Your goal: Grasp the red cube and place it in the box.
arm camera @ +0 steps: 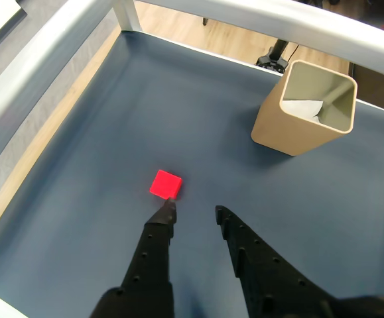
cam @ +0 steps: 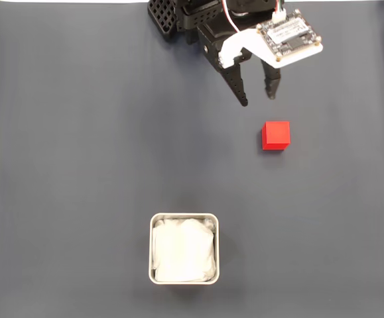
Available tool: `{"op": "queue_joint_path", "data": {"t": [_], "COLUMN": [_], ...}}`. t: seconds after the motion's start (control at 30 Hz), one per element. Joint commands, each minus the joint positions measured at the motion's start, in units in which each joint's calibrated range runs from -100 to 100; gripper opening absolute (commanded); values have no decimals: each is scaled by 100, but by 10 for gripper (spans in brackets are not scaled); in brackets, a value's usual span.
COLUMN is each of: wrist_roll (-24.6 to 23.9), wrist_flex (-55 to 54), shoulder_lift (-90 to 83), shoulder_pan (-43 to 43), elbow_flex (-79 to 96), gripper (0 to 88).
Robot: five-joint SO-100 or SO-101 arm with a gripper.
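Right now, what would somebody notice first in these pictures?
The red cube jumps out, alone on the dark mat, right of the middle in the fixed view. Just above it hangs the black gripper, fingers apart. The cream box with white paper inside sits near the bottom edge.

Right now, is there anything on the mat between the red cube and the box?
No. In the fixed view, the stretch between the red cube and the box is bare dark mat; the wrist view shows the same.
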Motion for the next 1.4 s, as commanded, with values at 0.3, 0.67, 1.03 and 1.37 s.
{"op": "queue_joint_path", "data": {"t": [0.3, 0.67, 1.03, 1.37], "wrist_roll": [-127, -254, -317, -313], "wrist_flex": [-273, -634, -1011, -1298], "shoulder_lift": [311, 761, 1039, 1247], "shoulder_pan": [-207, -207, -257, -328], "elbow_flex": [-181, -153, 93, 449], "gripper": [202, 247, 297, 310]}}
